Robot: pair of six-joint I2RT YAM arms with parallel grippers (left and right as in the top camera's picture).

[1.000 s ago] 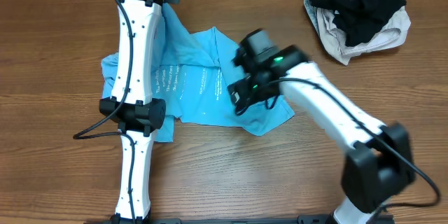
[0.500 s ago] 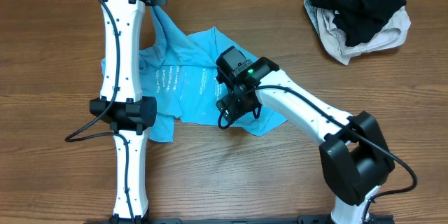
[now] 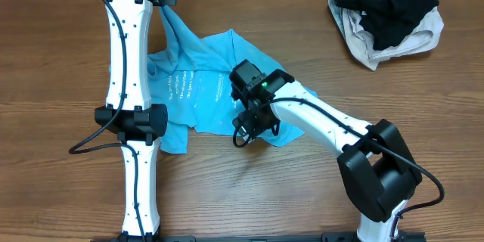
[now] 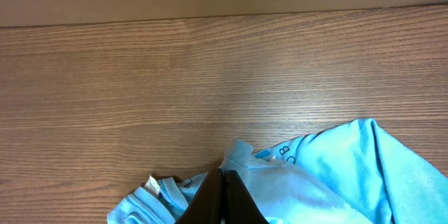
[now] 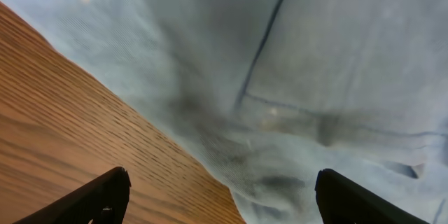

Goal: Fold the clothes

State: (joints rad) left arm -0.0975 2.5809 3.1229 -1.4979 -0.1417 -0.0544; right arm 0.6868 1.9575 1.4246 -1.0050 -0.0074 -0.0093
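Blue T-shirt (image 3: 204,87) lies rumpled on the table (image 3: 60,60), left of centre, print side up, one corner drawn toward the far edge.

Left gripper (image 4: 221,182): fingers pressed together, pinching a bit of the shirt's edge near what looks like the neck label (image 4: 159,185).
Right gripper (image 5: 231,206): fingers spread wide, low over the near hem where cloth meets wood, nothing between them.

Risks, as I judge them:
- The left pinch holds little cloth. A hard pull could slip it free and the drawn-up corner would drop back.
- The right fingers straddle the hem (wrinkled and shadowed in the wrist view). Closing here may catch one layer only, or miss and scrape the table.
- Part of the shirt is hidden under the left arm (image 3: 125,60) in the overhead view, so I cannot tell how bunched it is. A fold over hidden creases would come out crooked.
- Both arms work over the same cloth, so a wide sweep by the right could meet the left.

Containers: none in view. Black garment (image 3: 386,0) and beige garment (image 3: 363,45) sit as a loose heap on the bare table at the far right, well apart from the shirt, held in nothing
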